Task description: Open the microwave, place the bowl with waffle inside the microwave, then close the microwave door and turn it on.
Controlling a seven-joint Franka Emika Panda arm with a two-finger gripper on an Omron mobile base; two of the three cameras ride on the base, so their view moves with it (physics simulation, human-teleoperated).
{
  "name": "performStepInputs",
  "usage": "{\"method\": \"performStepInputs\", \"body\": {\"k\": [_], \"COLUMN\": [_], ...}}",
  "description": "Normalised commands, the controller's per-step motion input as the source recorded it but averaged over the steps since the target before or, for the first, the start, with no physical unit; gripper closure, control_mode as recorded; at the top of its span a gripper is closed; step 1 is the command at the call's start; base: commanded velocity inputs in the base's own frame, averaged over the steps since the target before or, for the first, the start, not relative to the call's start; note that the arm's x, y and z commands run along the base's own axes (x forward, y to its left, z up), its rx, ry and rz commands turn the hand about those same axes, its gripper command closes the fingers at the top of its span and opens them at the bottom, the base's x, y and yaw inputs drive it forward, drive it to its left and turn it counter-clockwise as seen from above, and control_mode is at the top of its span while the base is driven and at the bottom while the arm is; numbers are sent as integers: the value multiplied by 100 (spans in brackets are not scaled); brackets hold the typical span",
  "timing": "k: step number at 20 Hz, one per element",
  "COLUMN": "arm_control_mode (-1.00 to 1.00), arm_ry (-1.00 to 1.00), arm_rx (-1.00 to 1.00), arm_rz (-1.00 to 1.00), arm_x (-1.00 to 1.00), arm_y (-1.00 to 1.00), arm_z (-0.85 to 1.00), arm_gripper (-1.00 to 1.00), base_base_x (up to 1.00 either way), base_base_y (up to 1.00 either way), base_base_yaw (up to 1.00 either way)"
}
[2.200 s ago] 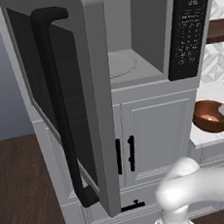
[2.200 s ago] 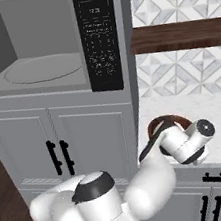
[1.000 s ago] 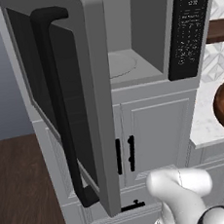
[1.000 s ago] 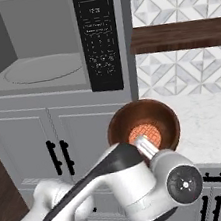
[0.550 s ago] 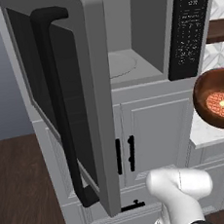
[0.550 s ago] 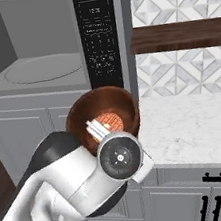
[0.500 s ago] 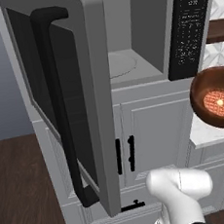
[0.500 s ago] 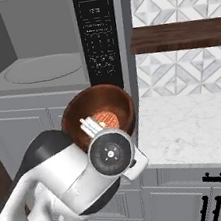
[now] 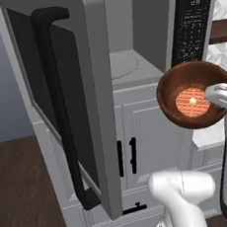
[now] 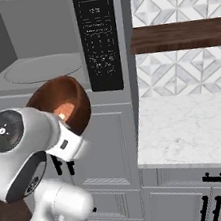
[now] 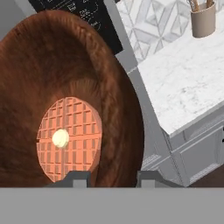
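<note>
Since half a second ago the small glossy copper-brown bowl (image 9: 195, 95) has travelled leftward from over the counter edge and now hangs in front of the cabinet doors, just below the open cavity of the large grey built-in microwave (image 9: 142, 38). The two-finger gripper (image 11: 108, 176) is clenched on the bowl's rim, one dark fingertip (image 11: 75, 177) inside the wall and the other outside it. Ahead of the fingertips, flat against the bowl's bottom, lies the round orange-brown grid-patterned waffle (image 11: 70, 138) with its pale yellow dot. The bowl is tipped, its mouth turned toward the cameras. Left of the gripper, the wide grey-framed microwave door (image 9: 69, 100) with the long black bar handle stands swung wide open. Right of the gripper lies the white marble counter (image 10: 196, 129), with a beige utensil cup (image 11: 203, 19) on it.
</note>
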Motion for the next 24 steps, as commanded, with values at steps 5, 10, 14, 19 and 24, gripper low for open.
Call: {"method": "performStepInputs", "body": {"k": [5,10,14,19,24], "arm_control_mode": [-100,-100,-100,-100,-100], "arm_ry": [0,1,6,0,0], "arm_rx": [-5,4,13,13,11], "arm_rz": [0,0,0,0,0], "arm_x": [11,45,72,90,89], "arm_y": [99,68,42,21,24], "arm_z": [64,65,27,1,0], "arm_gripper": [100,100,100,100,100], "base_base_x": [0,0,0,0,0], "base_base_y": [0,0,0,0,0], "base_base_yaw": [0,0,0,0,0]}}
